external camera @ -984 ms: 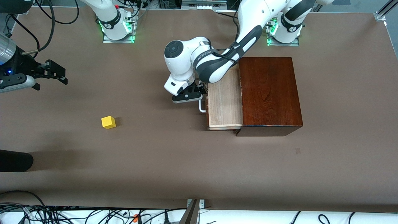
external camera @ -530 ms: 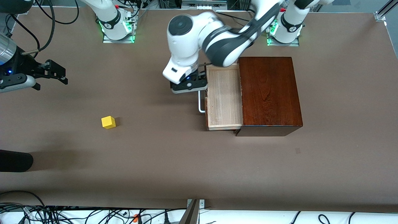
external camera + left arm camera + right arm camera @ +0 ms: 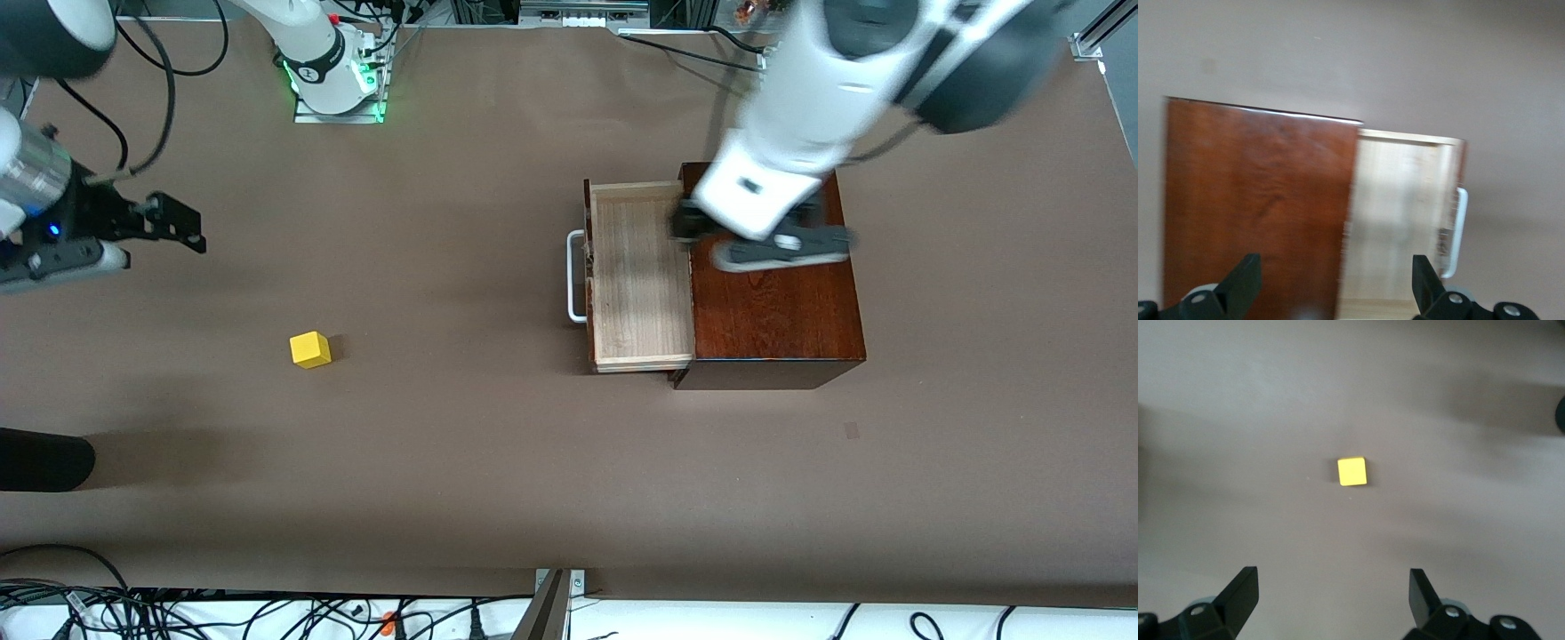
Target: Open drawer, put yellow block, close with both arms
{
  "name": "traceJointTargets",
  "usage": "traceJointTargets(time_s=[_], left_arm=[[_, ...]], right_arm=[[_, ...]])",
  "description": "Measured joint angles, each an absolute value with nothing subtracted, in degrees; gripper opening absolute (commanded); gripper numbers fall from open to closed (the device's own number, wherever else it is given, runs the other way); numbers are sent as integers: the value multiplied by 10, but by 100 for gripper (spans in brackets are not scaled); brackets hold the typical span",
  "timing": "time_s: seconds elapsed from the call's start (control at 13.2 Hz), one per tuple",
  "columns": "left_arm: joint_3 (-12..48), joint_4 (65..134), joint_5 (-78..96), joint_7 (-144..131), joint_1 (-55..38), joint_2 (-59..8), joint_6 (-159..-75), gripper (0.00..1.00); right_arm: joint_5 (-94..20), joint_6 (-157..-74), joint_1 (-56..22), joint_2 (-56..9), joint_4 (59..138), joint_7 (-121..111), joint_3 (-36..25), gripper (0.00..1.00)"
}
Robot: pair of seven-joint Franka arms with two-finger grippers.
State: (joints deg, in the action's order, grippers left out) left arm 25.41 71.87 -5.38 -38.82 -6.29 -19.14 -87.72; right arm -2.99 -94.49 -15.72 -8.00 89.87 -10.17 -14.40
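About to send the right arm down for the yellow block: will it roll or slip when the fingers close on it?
The yellow block looks like a flat-faced cube resting flat on the table, so rolling seems unlikely. Its parallel sides should suit the right gripper. It looks small, probably light, so an off-centre touch might nudge it.

This is a robotics lab, a test bench rather than a home or shop. Two white arms are bolted on metal base plates [image 3: 338,111] with green status lights along one edge of a table [image 3: 444,462] covered in plain brown matting. Loose black cables [image 3: 133,613] pile up along the table's edge nearest the front camera, well apart from the right gripper [image 3: 133,233], and aluminium framing [image 3: 1098,31] stands at a corner.
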Motion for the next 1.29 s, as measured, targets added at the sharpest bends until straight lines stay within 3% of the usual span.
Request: traceJointTargets(time_s=[0.45, 0.61, 0.91, 1.06, 1.29], left_arm=[[251, 737, -34, -232, 58, -170, -847, 100], [199, 741, -12, -164, 56, -154, -830, 100], [4, 831, 35, -44, -34, -80, -865, 100], [-15, 884, 36, -31, -42, -47, -898, 100], [-15, 901, 36, -30, -44, -35, -904, 100]], right_arm=[[-49, -977, -142, -175, 905, -107, -145, 100], [-61, -1012, -145, -202, 922, -108, -139, 100], [-62, -1152, -159, -240, 1000, -108, -126, 100], [-62, -1233, -159, -245, 1049, -108, -118, 100], [-62, -1326, -160, -256, 1113, -108, -110, 100]])
